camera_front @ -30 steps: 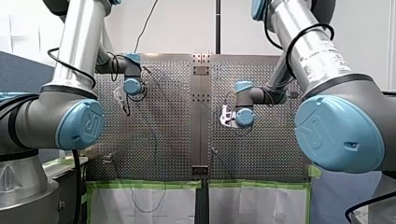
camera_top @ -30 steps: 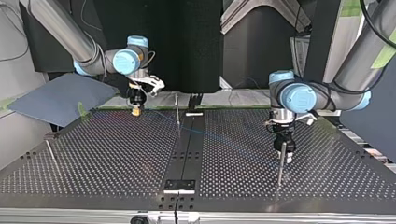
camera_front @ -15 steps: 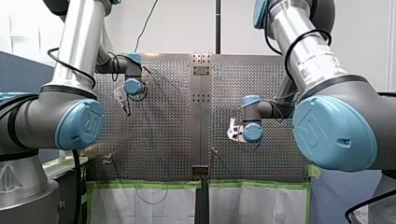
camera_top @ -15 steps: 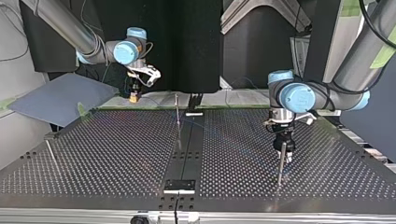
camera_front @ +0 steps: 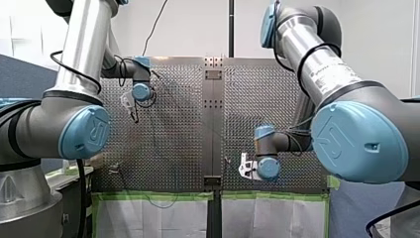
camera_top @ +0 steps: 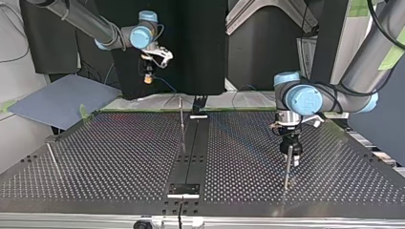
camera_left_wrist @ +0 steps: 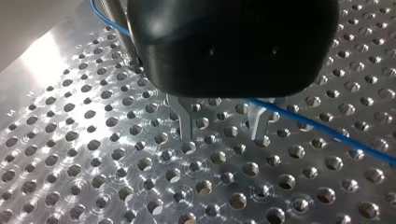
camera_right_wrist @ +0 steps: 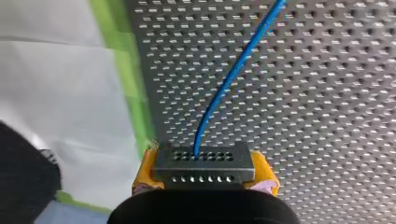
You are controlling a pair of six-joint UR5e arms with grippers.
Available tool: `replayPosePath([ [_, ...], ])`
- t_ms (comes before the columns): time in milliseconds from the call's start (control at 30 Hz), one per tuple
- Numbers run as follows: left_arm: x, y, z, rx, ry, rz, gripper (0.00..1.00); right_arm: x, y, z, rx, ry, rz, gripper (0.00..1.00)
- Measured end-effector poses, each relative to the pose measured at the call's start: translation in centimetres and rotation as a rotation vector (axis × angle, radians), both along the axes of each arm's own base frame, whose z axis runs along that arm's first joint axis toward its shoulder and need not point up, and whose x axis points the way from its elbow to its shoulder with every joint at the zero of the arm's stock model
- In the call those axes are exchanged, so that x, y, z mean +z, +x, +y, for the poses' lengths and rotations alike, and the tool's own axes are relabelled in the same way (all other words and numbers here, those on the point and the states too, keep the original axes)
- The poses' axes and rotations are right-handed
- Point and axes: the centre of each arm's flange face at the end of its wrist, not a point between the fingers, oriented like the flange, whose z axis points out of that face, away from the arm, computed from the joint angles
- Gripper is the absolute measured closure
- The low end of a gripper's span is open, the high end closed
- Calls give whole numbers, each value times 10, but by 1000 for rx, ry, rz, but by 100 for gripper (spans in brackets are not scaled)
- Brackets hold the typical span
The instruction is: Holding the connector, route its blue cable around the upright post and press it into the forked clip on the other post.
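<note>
Blue cable [camera_right_wrist: 233, 74]: leaves the connector's front face and runs ahead of my right tool over the perforated metal. In the left wrist view it passes in front of a metal post [camera_left_wrist: 112, 14] beside my left tool, then crosses one of that tool's fingers. I cannot tell whether it touches the finger.
Connector [camera_right_wrist: 203, 163]: a dark grey block with rows of small holes, clamped between yellow pads [camera_right_wrist: 266, 170]. It hangs in the air, clear of the surface.
My right tool [camera_top: 149, 78]: closed on the connector and pointing down. It sits at about ten o'clock in the top view, raised well above the surface's far edge. In the front view its wrist is at about five o'clock.
My left tool [camera_left_wrist: 222, 135]: its two metal fingers [camera_left_wrist: 186, 123] stand apart with nothing between them, tips just above the holes. It is at about four o'clock in the top view, right at the top of the metal post, and at about nine o'clock in the front view.
Middle post [camera_top: 181, 117]: a thin upright near the top view's centre, slightly toward nine o'clock, well apart from both tools.
Forked clip: I cannot tell which post carries it.
Surface [camera_top: 119, 162]: perforated metal with a dark strip [camera_top: 191, 152] down the middle. Green tape [camera_right_wrist: 128, 79] lines one edge, seen beside my right tool.
</note>
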Motion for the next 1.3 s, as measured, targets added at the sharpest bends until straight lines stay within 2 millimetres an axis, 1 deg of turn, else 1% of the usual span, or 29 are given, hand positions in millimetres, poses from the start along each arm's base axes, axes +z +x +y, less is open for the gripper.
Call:
replayPosePath([
  [200,0,0,0,1,0,0,40,-32,-14,26,1,41,23,100],
  [367,0,0,0,1,0,0,40,-47,-24,43,-2,60,34,100],
  [533,0,0,-1,1,2,0,40,-70,-39,63,-17,97,39,100],
  [600,0,0,-1,1,3,0,40,-77,-43,66,-25,103,29,100],
  [667,0,0,-1,1,4,-1,40,-83,-43,65,-32,102,15,100],
  [1033,0,0,-1,2,4,-4,40,-113,-32,37,-54,35,-72,100],
  [1133,1,0,-1,2,5,-5,40,-122,-31,36,-51,25,-77,100],
  [1300,0,0,-1,2,8,-4,40,-141,-34,43,-49,21,-77,100],
])
